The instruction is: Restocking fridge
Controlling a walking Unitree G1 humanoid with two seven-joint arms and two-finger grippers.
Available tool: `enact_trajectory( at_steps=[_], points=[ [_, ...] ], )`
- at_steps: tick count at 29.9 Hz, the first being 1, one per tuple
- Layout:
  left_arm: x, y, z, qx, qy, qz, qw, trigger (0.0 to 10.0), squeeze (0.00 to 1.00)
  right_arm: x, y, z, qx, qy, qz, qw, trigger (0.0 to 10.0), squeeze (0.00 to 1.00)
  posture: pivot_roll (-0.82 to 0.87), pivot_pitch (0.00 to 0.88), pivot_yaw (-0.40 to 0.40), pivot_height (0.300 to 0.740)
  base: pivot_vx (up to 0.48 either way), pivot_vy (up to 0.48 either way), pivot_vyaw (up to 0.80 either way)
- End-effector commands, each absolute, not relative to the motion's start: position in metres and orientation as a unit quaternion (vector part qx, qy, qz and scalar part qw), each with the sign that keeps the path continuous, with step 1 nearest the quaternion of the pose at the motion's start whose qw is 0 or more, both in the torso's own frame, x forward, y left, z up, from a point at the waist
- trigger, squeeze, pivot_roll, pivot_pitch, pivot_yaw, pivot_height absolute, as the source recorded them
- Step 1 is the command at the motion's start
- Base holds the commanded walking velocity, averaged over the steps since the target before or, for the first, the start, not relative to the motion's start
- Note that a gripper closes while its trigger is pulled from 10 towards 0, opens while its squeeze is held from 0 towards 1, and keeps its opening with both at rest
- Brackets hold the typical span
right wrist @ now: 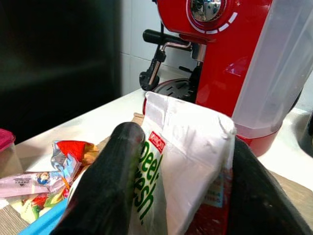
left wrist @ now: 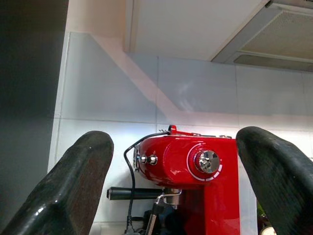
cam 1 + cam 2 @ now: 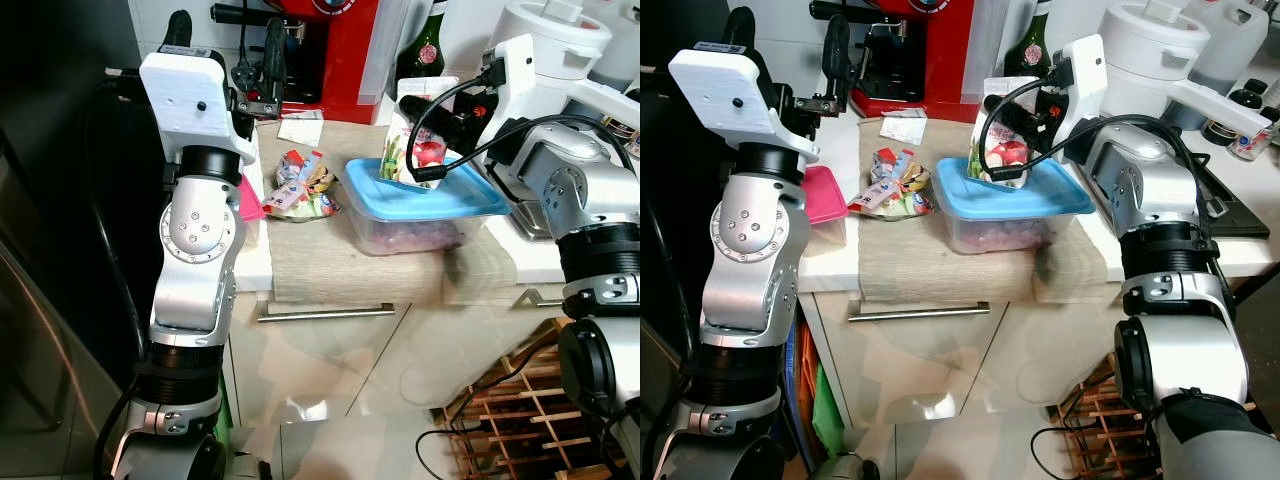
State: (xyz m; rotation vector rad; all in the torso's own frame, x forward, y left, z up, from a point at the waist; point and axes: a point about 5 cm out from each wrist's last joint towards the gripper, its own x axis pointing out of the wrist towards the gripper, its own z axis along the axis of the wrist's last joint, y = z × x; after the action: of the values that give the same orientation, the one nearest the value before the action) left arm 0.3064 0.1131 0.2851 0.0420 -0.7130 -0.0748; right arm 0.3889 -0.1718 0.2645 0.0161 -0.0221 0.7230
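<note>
**Pickup step: bag gripped on bench**

Bench holds blue-lidded tub; white snack bag stands on its lid, pinched by right tool. Left tool spread, empty, raised near red espresso machine. Next, judged: lift bag clear, turn fridgeward.

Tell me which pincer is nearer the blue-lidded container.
Right. The right pincer grips a white bag directly over the blue-lidded container; the left pincer is raised by the red coffee machine, farther away.
</note>
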Motion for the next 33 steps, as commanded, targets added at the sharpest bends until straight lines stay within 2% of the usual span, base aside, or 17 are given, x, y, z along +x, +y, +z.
enact_trajectory(
  at_steps=[1,5,8,16,20,22,23,24,29,31,33],
  points=[
    [0.309,0.104,0.288,0.022,-0.35,-0.057,0.935,10.0,0.0,0.387,-0.175,0.26,0.017,-0.007,0.35,0.937,0.0,0.0,-0.04,0.0,-0.077,0.74,0.0,0.0,0.0],
    [0.309,0.102,0.286,0.026,-0.345,-0.061,0.936,10.0,0.0,0.386,-0.173,0.261,0.022,-0.012,0.35,0.936,0.0,0.0,-0.04,0.0,-0.077,0.74,0.0,0.0,0.0],
    [0.315,0.096,0.274,0.052,-0.307,-0.075,0.947,10.0,0.0,0.383,-0.17,0.263,0.023,-0.038,0.339,0.94,0.0,0.0,-0.05,0.0,-0.077,0.74,0.0,0.0,0.0],
    [0.314,0.093,0.272,0.062,-0.309,-0.085,0.945,10.0,0.0,0.381,-0.167,0.252,0.036,-0.05,0.314,0.947,0.0,0.0,-0.04,0.0,-0.076,0.74,0.0,0.0,0.0],
    [0.314,0.095,0.271,0.067,-0.308,-0.084,0.945,10.0,0.0,0.379,-0.164,0.26,0.031,-0.135,0.223,0.965,0.0,0.0,-0.03,0.0,-0.079,0.74,0.0,0.0,0.0],
    [0.313,0.098,0.272,0.06,-0.315,-0.072,0.944,10.0,0.0,0.369,-0.161,0.272,-0.024,-0.215,0.174,0.961,0.0,0.0,-0.03,0.0,-0.077,0.74,0.0,0.0,0.0],
    [0.313,0.098,0.272,0.06,-0.315,-0.072,0.944,10.0,0.0,0.369,-0.161,0.272,-0.024,-0.215,0.174,0.961,0.0,0.0,-0.03,0.0,-0.077,0.74,0.0,0.0,0.0],
    [0.311,0.101,0.273,0.047,-0.323,-0.058,0.944,10.0,0.0,0.359,-0.156,0.281,-0.034,-0.268,0.149,0.951,0.0,0.0,-0.03,0.0,-0.077,0.74,0.0,0.0,0.0],
    [0.311,0.101,0.269,0.056,-0.319,-0.054,0.944,10.0,0.0,0.344,-0.147,0.287,-0.063,-0.327,0.115,0.936,0.0,0.0,-0.03,0.0,-0.075,0.74,0.0,0.0,0.0],
    [0.312,0.1,0.269,0.062,-0.321,-0.052,0.944,10.0,0.0,0.334,-0.144,0.282,-0.081,-0.355,0.061,0.929,0.0,0.0,-0.03,0.0,-0.067,0.74,0.0,0.0,0.0],
    [0.312,0.099,0.27,0.063,-0.323,-0.051,0.943,10.0,0.0,0.332,-0.143,0.28,-0.085,-0.359,0.043,0.929,0.0,0.0,-0.03,0.0,-0.067,0.74,0.0,0.0,0.0]
  ],
)
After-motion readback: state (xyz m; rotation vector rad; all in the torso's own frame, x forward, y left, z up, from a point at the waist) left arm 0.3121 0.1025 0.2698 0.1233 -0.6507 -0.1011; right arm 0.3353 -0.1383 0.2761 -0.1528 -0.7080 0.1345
